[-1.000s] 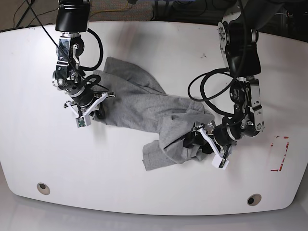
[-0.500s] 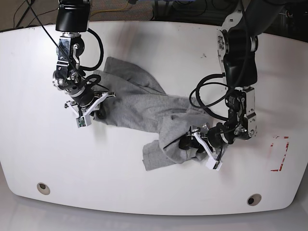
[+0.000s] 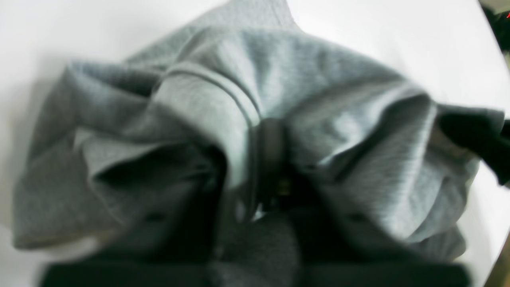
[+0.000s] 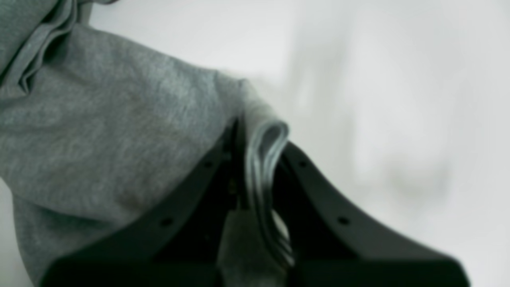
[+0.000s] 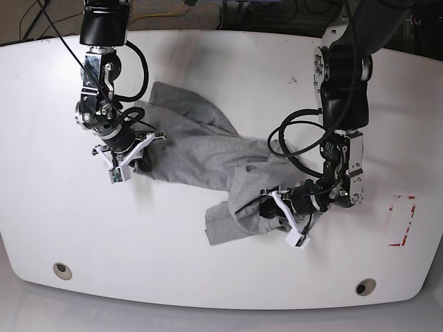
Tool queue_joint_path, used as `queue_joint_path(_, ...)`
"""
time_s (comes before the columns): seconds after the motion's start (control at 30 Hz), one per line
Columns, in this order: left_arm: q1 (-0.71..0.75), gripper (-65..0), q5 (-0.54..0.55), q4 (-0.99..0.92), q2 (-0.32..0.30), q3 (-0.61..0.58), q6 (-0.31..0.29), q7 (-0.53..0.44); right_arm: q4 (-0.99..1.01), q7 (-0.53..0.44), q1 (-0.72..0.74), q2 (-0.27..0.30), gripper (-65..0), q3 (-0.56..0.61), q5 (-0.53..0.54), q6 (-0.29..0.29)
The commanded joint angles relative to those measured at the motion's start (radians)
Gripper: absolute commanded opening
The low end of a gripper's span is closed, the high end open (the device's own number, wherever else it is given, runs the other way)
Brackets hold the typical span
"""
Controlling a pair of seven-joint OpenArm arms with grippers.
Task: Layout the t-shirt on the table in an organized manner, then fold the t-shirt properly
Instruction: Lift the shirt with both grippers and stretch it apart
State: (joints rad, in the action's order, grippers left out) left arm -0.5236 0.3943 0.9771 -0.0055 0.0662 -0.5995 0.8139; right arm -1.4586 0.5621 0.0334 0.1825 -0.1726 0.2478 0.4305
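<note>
- Left gripper (image 5: 271,209), spread a second ago, is now pressed together on a bunched fold of the t-shirt (image 5: 208,155), at 5 o'clock of the heap.
- Right gripper (image 5: 140,153) pinches the shirt's 9 o'clock edge; both ends held, spreading can begin.
- Shirt lies crumpled mid-surface (image 5: 228,69); open room all round.

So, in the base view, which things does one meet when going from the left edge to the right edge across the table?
Left grommet hole → right gripper, shut on the t-shirt's edge → t-shirt → left gripper, shut on the t-shirt → right grommet hole → red tape mark.
</note>
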Motion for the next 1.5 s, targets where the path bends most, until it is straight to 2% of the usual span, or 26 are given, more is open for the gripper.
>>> queue_joint_path(0.0, -0.031, -63.1, 0.024, 0.033, 0.002, -0.018, -0.004, -0.023, -0.023, -0.020, 0.016, 0.008, -65.0, -0.006, 0.015, 0.006)
queue_joint_path(0.23, 0.003, -63.7, 0.025, 0.128, -0.032, -0.021, -0.004, -0.020, -0.032, -0.020, 0.016, 0.008, -65.0, -0.006, 0.015, 0.006)
queue_joint_path(0.47, 0.003, -63.9, 0.042, 0.309, -0.077, 0.022, -0.010, 0.084, -0.141, -0.017, 0.004, 0.016, -65.0, -0.009, 0.015, 0.003)
queue_joint_path(0.63, 0.003, -63.9, 0.087, 0.418, -0.120, 0.067, -0.010, 0.137, -0.209, 0.016, 0.020, 0.016, -65.0, -0.069, 0.015, 0.003)
queue_joint_path(0.8, -0.003, -63.9, 0.134, 0.509, -0.196, 0.085, -0.010, 0.181, -0.251, 0.094, 0.089, 0.019, -64.8, -0.120, 0.015, 0.008)
queue_joint_path(1.07, -0.057, -63.9, 0.249, 0.615, -0.293, 0.137, -0.006, 0.221, -0.274, 0.155, 0.225, 0.079, -64.8, -0.129, 0.015, 0.037)
queue_joint_path(1.3, -0.175, -64.0, 0.252, 0.622, -0.299, 0.229, -0.006, 0.279, -0.219, 0.160, 0.377, 0.142, -64.8, -0.127, 0.017, 0.038)
queue_joint_path(1.47, -0.277, -64.0, 0.251, 0.615, -0.301, 0.234, -0.004, 0.299, -0.124, 0.160, 0.527, 0.182, -64.8, -0.126, 0.017, 0.038)
